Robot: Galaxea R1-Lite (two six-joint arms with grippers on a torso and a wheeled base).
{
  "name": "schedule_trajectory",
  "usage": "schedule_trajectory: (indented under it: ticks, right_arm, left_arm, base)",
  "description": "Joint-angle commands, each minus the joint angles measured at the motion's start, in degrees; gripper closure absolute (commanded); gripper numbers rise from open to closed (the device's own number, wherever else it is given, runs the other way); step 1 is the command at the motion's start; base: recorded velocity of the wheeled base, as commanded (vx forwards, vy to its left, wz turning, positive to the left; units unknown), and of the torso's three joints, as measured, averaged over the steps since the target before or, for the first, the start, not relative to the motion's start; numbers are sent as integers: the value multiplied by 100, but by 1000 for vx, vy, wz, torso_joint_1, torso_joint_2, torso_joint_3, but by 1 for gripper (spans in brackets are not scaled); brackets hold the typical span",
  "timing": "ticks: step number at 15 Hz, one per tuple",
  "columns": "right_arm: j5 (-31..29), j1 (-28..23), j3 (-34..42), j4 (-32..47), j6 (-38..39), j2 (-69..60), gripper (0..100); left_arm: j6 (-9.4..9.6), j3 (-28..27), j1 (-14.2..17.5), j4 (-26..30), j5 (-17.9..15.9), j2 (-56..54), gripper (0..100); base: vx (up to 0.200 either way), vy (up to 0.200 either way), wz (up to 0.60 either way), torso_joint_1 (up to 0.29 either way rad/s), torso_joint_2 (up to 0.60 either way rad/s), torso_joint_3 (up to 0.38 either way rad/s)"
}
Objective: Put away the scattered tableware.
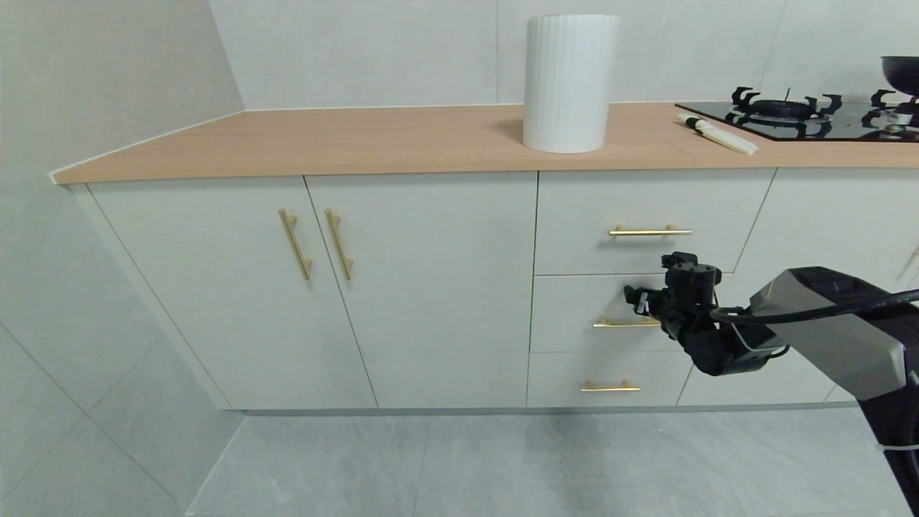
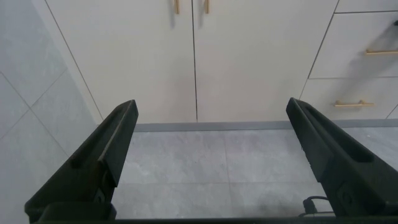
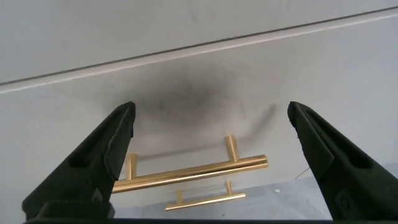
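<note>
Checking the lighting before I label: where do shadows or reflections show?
Head view: the white container throws a shadow leftward on the countertop; the glass hob mirrors its grates. Right wrist view: the drawer handle gleams and casts a faint shadow on the drawer front.

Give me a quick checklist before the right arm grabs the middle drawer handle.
1. Right gripper open: ok, fingers wide apart.
2. Middle drawer handle lined up: ok, roughly centred between the fingers in the right wrist view.
3. Handle gripped: not ok, fingers not yet closed on it.
4. Middle drawer shut and flush: ok.
5. Left gripper out of the way: ok, open, empty, low by the cabinet doors.
6. Room inside the drawer for the pale utensil on the countertop: cannot tell.
</note>
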Motion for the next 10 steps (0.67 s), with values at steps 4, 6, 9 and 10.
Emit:
schedule_trajectory:
  ticks: [4, 6, 9, 10]
  right_arm:
    - [935, 30, 2729, 206, -56, -2791, 0]
    - [909, 30, 3600, 259, -65, -4030, 0]
    - [320, 30, 5146, 250, -162, -6808, 0]
    - [302, 21, 5480, 276, -267, -7572, 0]
  left_arm:
    - [0, 0, 2, -1, -1, 9, 0]
    - [0, 0, 2, -1, -1, 9, 0]
    - [0, 0, 2, -1, -1, 9, 0]
    - [0, 0, 2, -1, -1, 9, 0]
  base:
    - [0, 0, 0, 0, 0, 0]
    - [0, 0, 0, 0, 0, 0]
    - [0, 0, 0, 0, 0, 0]
    - [0, 0, 0, 0, 0, 0]
